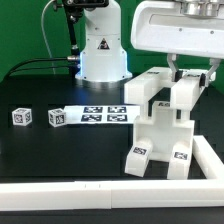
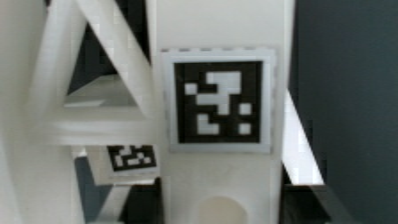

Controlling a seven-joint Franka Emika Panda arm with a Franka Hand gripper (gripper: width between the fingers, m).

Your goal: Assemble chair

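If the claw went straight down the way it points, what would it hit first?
Probably the chair, its top right under the claw. The wrist view shows its tagged white face close ahead, though depth is unclear.

Base [image 1: 100, 45]: white rounded casing, 1 small dark triangular mark on its front, and a blue-lit band at its foot. Link [image 1: 75, 10] above the base: black and glossy. Cables [image 1: 45, 62]: black and thin, joining the base at its side. Housing [image 1: 180, 28]: white and boxy with rounded edges. Gripper [image 1: 192, 70]: 2 light grey fingers [image 1: 173, 68] under the housing.
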